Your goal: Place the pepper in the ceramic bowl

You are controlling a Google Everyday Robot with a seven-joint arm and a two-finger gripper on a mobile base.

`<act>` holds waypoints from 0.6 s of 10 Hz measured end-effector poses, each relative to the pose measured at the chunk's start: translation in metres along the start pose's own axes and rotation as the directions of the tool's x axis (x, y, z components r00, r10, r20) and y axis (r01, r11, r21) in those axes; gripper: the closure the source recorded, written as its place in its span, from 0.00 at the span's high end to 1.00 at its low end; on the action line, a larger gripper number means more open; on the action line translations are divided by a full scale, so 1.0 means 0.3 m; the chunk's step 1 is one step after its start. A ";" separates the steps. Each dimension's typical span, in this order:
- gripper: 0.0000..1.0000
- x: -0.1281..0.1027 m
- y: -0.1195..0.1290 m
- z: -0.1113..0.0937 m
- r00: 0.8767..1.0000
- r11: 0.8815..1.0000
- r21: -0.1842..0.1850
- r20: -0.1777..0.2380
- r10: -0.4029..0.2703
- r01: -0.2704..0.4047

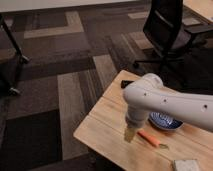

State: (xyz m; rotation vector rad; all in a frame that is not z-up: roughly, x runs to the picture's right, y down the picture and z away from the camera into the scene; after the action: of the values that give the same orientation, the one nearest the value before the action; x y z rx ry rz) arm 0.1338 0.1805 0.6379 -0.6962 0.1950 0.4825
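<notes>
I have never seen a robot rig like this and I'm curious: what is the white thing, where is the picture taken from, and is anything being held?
The white, rounded shape is a robot arm reaching in from the right of the picture. It bends down to its gripper, the tan tip just over the wooden table.

There is only one camera view, looking down on the table from above. Where the camera is mounted is not known.

On the table lies an orange-red pepper, right beside the gripper. Behind it is a dark blue ceramic bowl, partly hidden by the arm. A small black object sits at the far edge and a pale grey pad at the near edge.

The pepper is not held: it lies on the wood. A black office chair stands beyond the table.
</notes>
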 end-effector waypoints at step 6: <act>0.65 -0.003 -0.047 0.054 0.996 1.000 0.012 0.085 0.004 -0.005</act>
State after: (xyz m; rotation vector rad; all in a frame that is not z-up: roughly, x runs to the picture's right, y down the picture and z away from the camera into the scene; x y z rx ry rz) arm 0.1400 0.1815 0.6584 -0.6625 0.1195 0.5140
